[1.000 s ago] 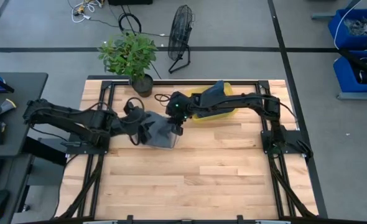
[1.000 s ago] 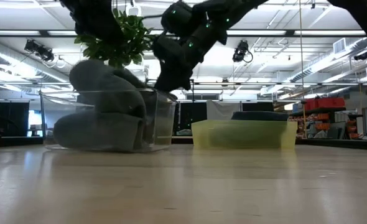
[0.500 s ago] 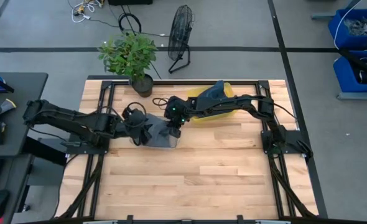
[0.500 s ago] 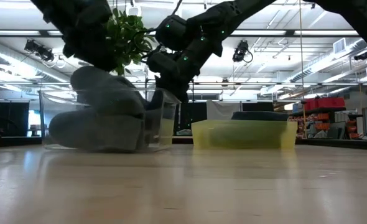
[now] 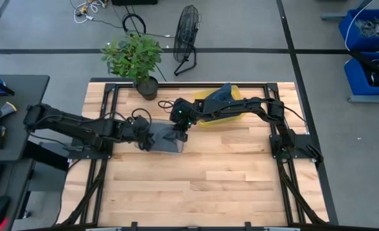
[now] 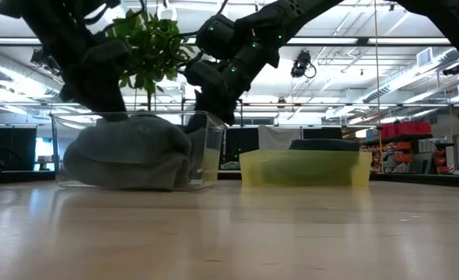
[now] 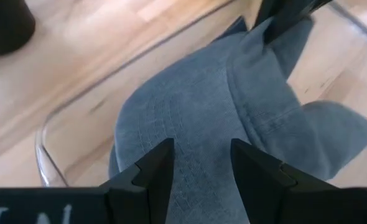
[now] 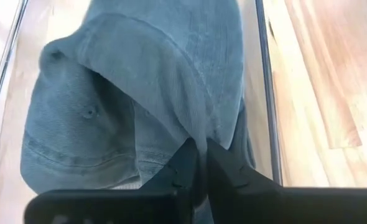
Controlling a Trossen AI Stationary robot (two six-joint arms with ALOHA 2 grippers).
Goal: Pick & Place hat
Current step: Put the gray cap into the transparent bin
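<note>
A grey-blue hat [image 5: 164, 138] lies slumped inside a clear plastic bin [image 6: 206, 152] at the table's far left middle. The hat also shows in the low view [image 6: 128, 155]. My left gripper [image 7: 202, 168] is open, its fingers apart over the hat's crown [image 7: 190, 118], at the bin's left side [image 5: 144, 136]. My right gripper [image 8: 202, 165] is shut on the hat at the bin's right side [image 5: 180, 133]. My left gripper: whether its fingers touch the hat's crown, I cannot tell. My right gripper pinches a fold of the hat's cloth [image 8: 199, 134] between its two fingers, close to the bin's right wall [image 8: 264, 93]. The fingers come from above, slanting down into the bin. The rest of the hat lies in the bin.
A yellow bin [image 5: 234, 115] holding a dark blue hat [image 5: 220, 95] stands at the far edge, right of the clear bin. A potted plant [image 5: 135, 58] stands at the far left corner. The near half of the wooden table [image 5: 202, 186] is bare.
The hat, raised in a hump above the bin's rim a second ago, has sunk down and now lies slumped inside the clear bin. My left gripper has gone down and slightly toward the table's near edge. My right gripper has gone down slightly.
</note>
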